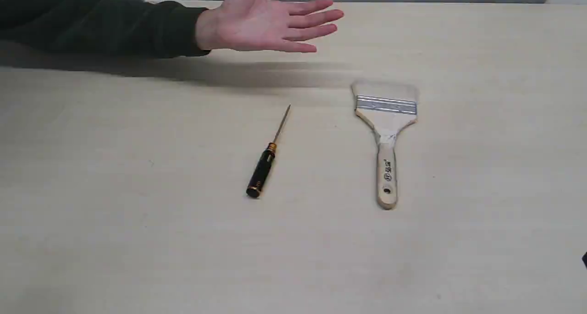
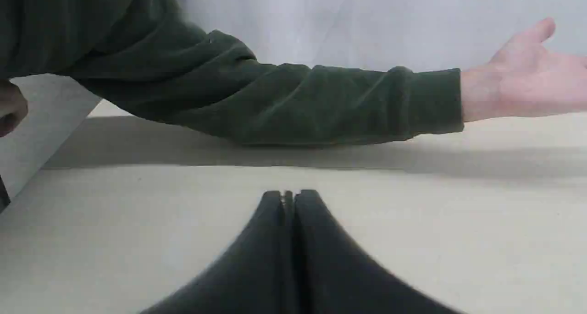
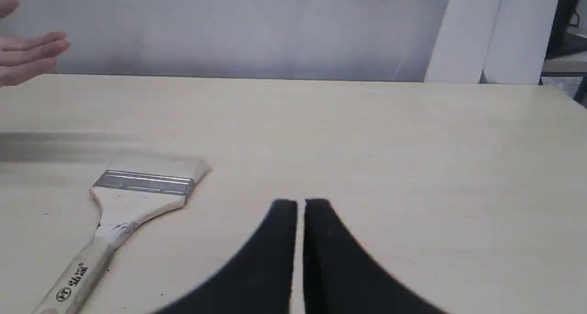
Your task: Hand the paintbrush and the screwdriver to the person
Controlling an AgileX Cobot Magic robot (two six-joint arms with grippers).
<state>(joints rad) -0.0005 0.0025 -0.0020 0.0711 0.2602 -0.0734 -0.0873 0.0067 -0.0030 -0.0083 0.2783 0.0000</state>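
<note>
A: Surface of the worktop (image 1: 137, 240)?
B: Pale wood-look board, smooth and matt, with a few faint specks.
A: Materials of the paintbrush (image 1: 386, 140)?
B: Soft whitish bristles; ribbed silver metal ferrule with a dull sheen; bare light wooden handle, matt, bearing a dark stamp.
A: And of the screwdriver (image 1: 268, 160)?
B: Black handle, faintly glossy; gold metallic collar and rings; thin bare metal shaft.
A: The person (image 2: 518, 85)?
B: Bare skin at the hand; sleeve (image 2: 298, 103) of dark green cloth, matt, softly creased.
A: The left claw (image 2: 288, 195) and right claw (image 3: 300, 204)?
B: Both smooth, matt black; plastic or rubber cannot be told.
</note>
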